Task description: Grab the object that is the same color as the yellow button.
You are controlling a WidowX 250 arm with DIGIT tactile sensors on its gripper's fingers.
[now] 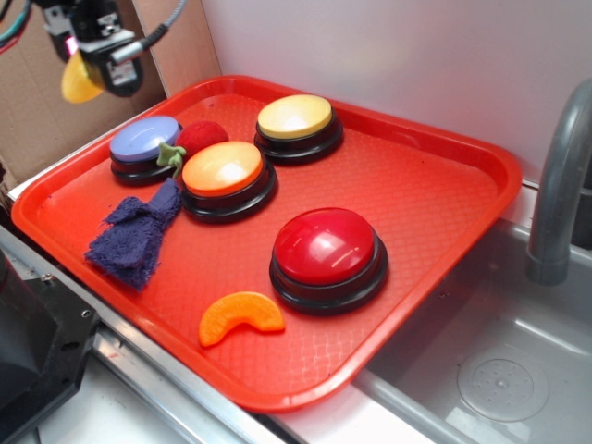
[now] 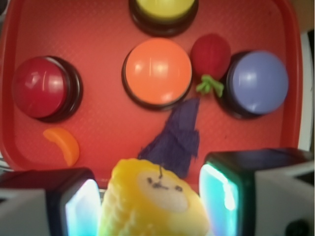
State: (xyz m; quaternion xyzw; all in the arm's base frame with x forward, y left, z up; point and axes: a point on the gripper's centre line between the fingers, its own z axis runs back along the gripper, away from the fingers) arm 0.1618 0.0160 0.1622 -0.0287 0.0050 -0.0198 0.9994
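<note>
My gripper (image 1: 88, 69) is raised at the top left, beyond the tray's far-left edge, shut on the yellow toy corn cob (image 1: 79, 81). In the wrist view the corn cob (image 2: 155, 201) fills the space between my two fingers, its pale flat end facing the camera, and the gripper (image 2: 152, 204) hangs above the tray's edge. The yellow button (image 1: 294, 117) with its black base stands at the back of the red tray (image 1: 435, 176); it also shows at the top of the wrist view (image 2: 163, 7).
On the tray stand an orange button (image 1: 222, 168), a red button (image 1: 326, 246) and a blue-purple button (image 1: 144, 141). A red plush strawberry (image 1: 202, 135), a purple cloth (image 1: 136, 233) and an orange crescent slice (image 1: 239, 314) lie there. A grey faucet (image 1: 560, 185) rises over the sink at right.
</note>
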